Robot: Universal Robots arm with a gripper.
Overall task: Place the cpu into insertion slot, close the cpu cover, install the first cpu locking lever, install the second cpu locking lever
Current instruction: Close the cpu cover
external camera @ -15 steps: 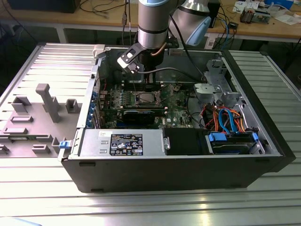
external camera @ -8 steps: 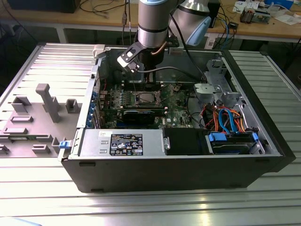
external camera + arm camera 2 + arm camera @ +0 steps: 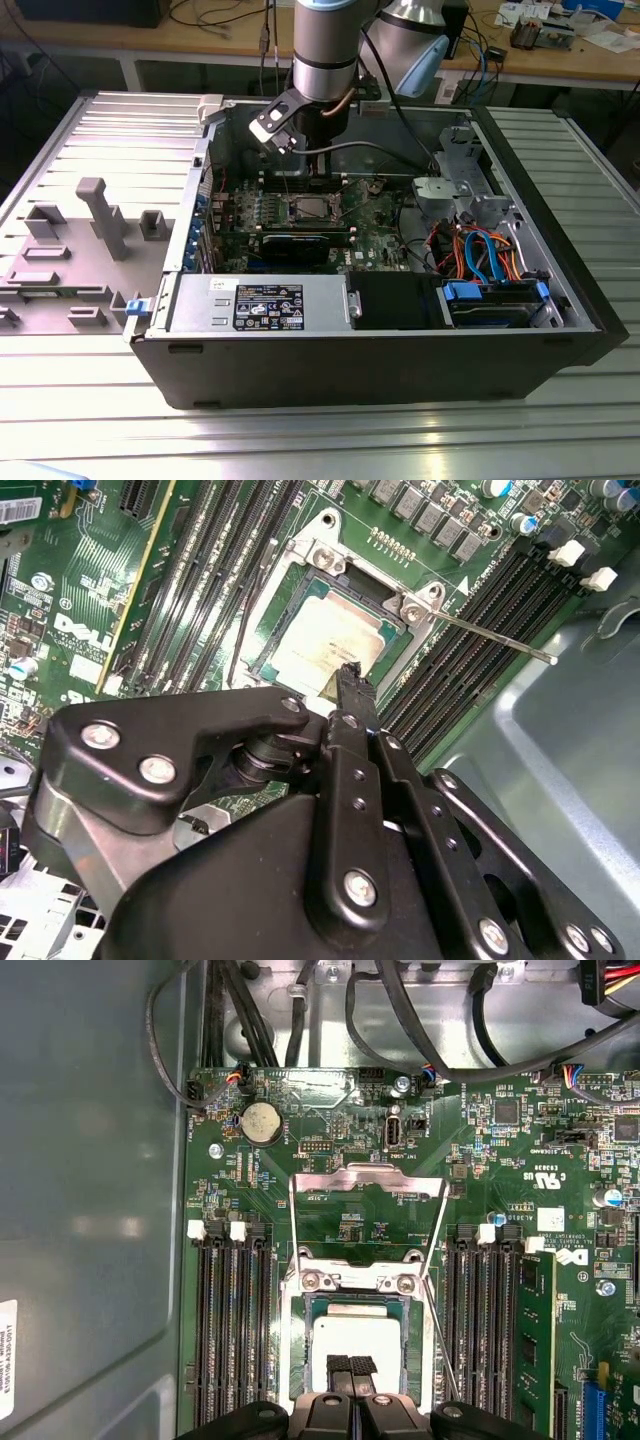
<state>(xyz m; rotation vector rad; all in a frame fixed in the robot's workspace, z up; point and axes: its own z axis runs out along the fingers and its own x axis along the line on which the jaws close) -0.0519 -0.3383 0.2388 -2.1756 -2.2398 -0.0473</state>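
In the exterior view I saw a big silver metal counter (image 3: pixel 300 440) with long grooves running across it. Bright light made a white shiny patch (image 3: pixel 50 400) near its front edge, right of the exterior view's middle. Behind the counter stood a long wooden table (image 3: pixel 200 42) with a white leg (image 3: pixel 128 72). Loose wires (image 3: pixel 215 15) lay on it. At its end on the exterior view's right I saw papers and small boxes (image 3: pixel 545 28). Under that table it was dark, and I could not tell what the floor looked like.
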